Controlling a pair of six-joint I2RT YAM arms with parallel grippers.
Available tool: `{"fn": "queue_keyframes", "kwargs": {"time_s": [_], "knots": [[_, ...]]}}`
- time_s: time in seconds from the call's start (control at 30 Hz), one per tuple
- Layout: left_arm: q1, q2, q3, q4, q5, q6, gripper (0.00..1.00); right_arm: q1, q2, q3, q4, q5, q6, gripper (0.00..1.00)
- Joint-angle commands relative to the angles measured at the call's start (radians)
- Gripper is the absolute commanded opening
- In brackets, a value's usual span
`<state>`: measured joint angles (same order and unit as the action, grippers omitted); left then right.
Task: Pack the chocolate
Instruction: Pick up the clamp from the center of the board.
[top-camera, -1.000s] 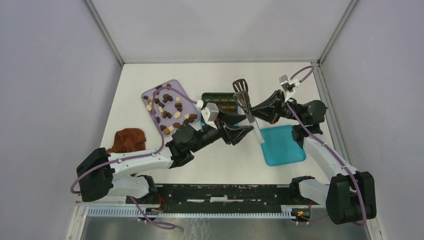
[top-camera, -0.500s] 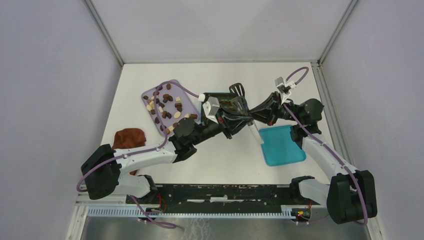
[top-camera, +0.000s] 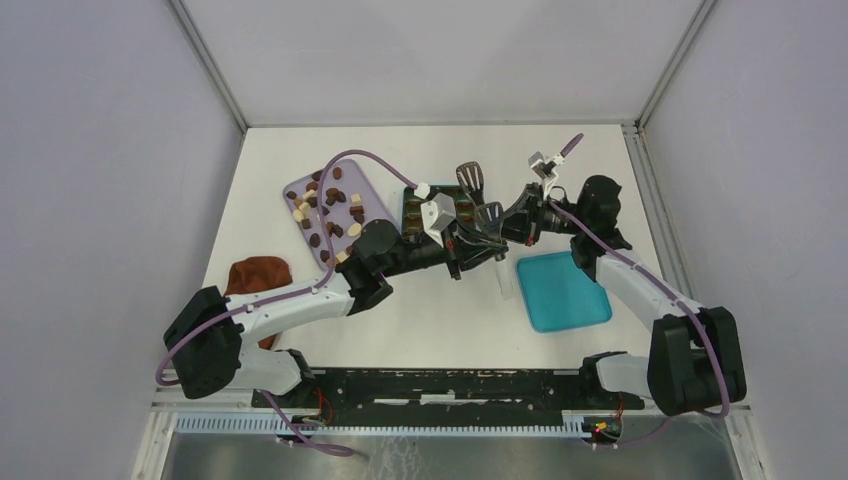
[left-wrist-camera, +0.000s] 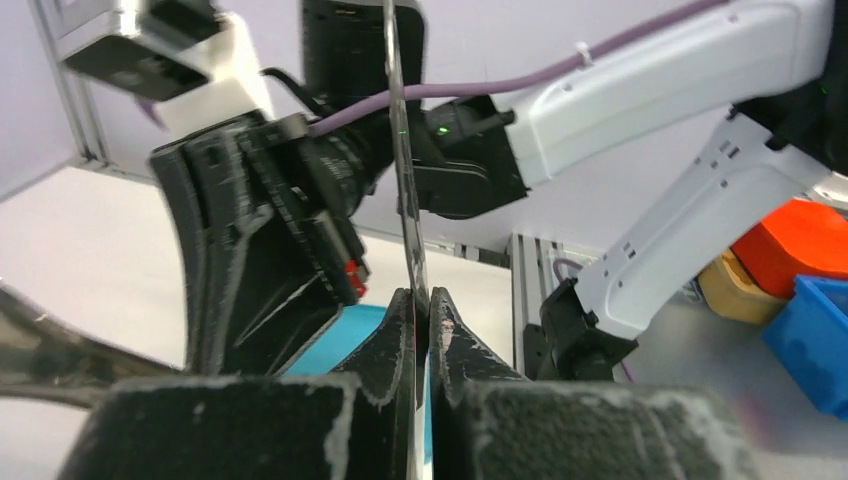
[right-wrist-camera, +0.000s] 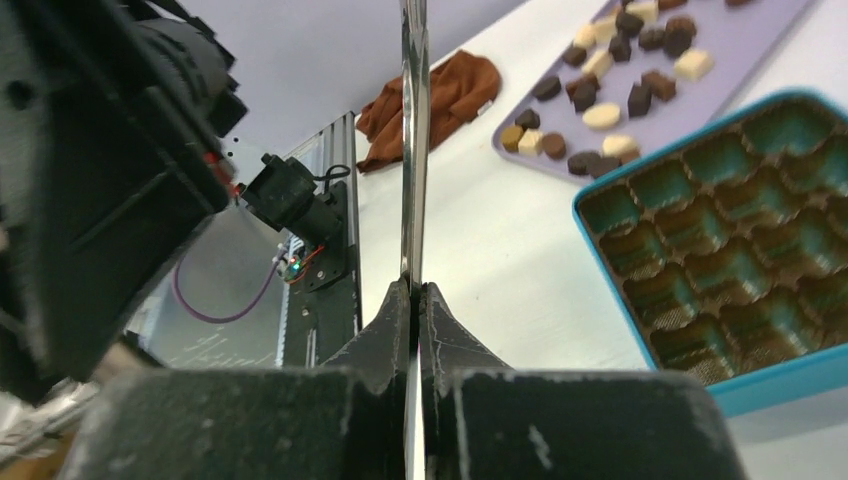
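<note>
The chocolate (top-camera: 333, 196), small dark brown, tan and cream pieces, lies scattered on the lilac tray (right-wrist-camera: 745, 55), well off to the left of both sets of jaws and touched by neither. The left gripper (left-wrist-camera: 420, 300) and the right gripper (right-wrist-camera: 413, 290) meet tip to tip above the middle of the table (top-camera: 300, 150), and each is clamped tight on the tongs (top-camera: 470, 178). In either wrist view a thin metal strip, seen edge-on, runs straight up out of the fingertips, which press against it from both sides. In the top view the two slotted heads of the tongs stick out on the far side of the jaws, one beyond the other. The teal box (right-wrist-camera: 790, 380) with its grid of cells sits between the jaws and the tray, just left of the grip. From the right wrist it shows to the right of the jaws, with the tray beyond it. A flat teal lid (top-camera: 560, 290) lies right of the jaws, on their near side and apart from them. A reddish-brown cloth (top-camera: 258, 275) lies crumpled well to the left of the jaws, nearer than the tray.
</note>
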<state>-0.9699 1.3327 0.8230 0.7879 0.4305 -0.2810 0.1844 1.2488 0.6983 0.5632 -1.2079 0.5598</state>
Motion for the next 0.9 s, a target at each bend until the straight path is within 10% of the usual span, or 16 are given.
{"fn": "queue_keyframes", "kwargs": {"time_s": [0.0, 0.87], "knots": [[-0.039, -0.038, 0.033, 0.119, 0.186, 0.010, 0.02, -0.004, 0.122, 0.010, -0.062, 0.124, -0.016, 0.00], [0.024, -0.057, -0.127, 0.253, -0.037, -0.111, 0.02, -0.028, 0.066, -0.055, 0.252, 0.037, 0.186, 0.00]]}}
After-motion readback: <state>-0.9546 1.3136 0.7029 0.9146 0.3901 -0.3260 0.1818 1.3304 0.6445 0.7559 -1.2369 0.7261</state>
